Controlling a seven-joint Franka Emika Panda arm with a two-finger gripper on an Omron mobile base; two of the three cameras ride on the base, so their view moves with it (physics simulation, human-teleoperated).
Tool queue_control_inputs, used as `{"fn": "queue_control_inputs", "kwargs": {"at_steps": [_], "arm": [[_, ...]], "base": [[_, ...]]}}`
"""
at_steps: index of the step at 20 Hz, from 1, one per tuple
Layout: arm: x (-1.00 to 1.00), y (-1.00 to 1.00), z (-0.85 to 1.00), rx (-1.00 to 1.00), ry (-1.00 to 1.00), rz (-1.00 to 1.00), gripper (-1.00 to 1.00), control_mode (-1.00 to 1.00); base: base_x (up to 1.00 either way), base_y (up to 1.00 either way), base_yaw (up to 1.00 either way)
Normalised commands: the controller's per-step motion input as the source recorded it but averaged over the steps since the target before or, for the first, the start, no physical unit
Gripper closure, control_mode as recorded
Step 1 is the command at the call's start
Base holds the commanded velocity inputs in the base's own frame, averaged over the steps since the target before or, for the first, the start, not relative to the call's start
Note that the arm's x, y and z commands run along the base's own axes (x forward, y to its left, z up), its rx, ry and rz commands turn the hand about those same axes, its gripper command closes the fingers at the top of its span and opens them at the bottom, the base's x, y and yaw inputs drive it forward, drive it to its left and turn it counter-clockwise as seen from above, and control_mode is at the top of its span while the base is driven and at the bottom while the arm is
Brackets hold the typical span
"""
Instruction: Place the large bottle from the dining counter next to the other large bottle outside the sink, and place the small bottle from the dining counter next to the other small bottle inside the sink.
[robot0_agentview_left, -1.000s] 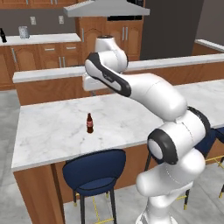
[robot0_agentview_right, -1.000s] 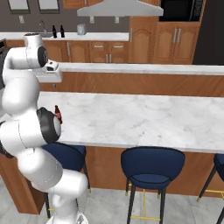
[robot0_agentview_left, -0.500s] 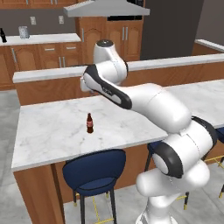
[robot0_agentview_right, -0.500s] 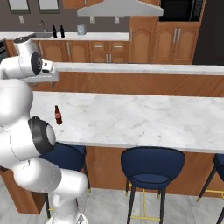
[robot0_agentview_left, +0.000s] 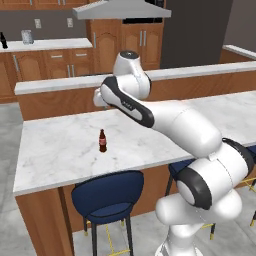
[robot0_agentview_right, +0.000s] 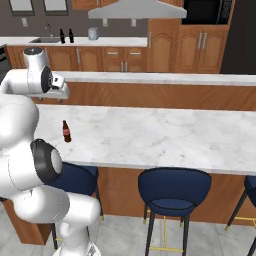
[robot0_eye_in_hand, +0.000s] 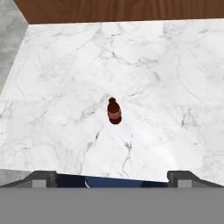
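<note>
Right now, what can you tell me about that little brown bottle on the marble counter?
The small bottle is dark brown with a dark cap, a narrow neck and a red band with white marks around its body. It stands upright and alone on the white-grey marble dining counter, toward the stool side near one end. Nothing touches it but the slab.

Arm (robot0_agentview_left: 165, 117) folded forward, jaws spread wide, empty.
</note>
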Motion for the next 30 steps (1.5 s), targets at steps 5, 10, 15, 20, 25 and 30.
{"fn": "queue_control_inputs", "kwargs": {"at_steps": [5,10,15,20,25,30], "arm": [[0.01,0.00,0.00,0.00,0.07,0.00,-1.00,-1.00],[0.12,0.00,-0.11,0.00,0.00,0.00,-1.00,-1.00],[0.23,0.00,-0.23,0.00,0.00,0.00,-1.00,-1.00],[0.16,0.00,-0.19,0.00,0.00,0.00,-1.00,-1.00],[0.17,0.00,-0.18,0.00,0.00,0.00,-1.00,-1.00],[0.09,0.00,-0.19,0.00,0.00,0.00,-1.00,-1.00]], "base": [[0.00,0.00,0.00],[0.00,0.00,0.00],[0.00,0.00,0.00],[0.00,0.00,0.00],[0.00,0.00,0.00],[0.00,0.00,0.00]]}}
